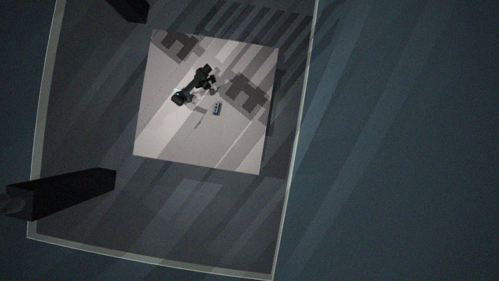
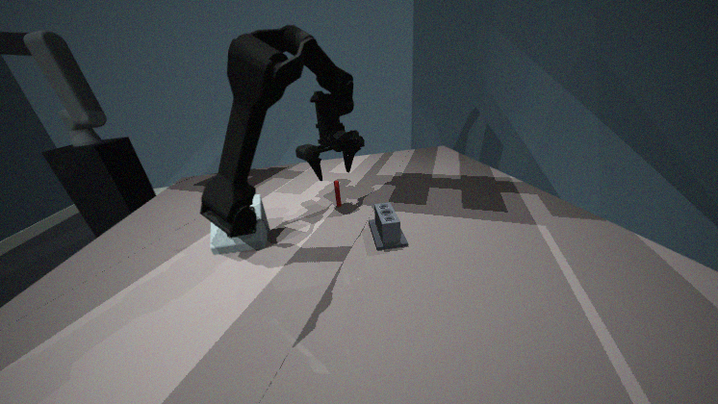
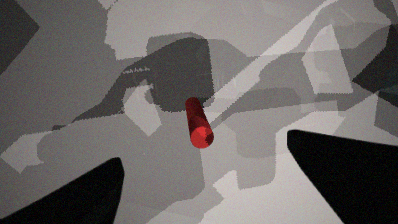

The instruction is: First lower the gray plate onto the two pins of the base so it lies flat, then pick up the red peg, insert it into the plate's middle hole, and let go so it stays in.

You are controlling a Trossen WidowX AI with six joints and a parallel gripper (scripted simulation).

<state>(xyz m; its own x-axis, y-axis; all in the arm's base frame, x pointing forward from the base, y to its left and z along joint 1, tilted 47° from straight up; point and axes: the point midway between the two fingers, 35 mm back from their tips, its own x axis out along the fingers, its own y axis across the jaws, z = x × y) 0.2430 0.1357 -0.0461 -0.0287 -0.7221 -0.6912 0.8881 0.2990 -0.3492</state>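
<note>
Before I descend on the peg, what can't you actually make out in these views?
- Pins of the base: hidden under the gray plate in the exterior view.
- Plate's holes: too small in the top view.
- Red peg: its foot is hidden behind its own top in the wrist view.
- Open gripper: fingers cut off by the wrist frame edges.

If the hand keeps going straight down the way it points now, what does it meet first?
Most likely the red peg, standing upright below the open hand. In the wrist view its top lies between the fingers, slightly off centre. Depth is hard to judge.
</note>
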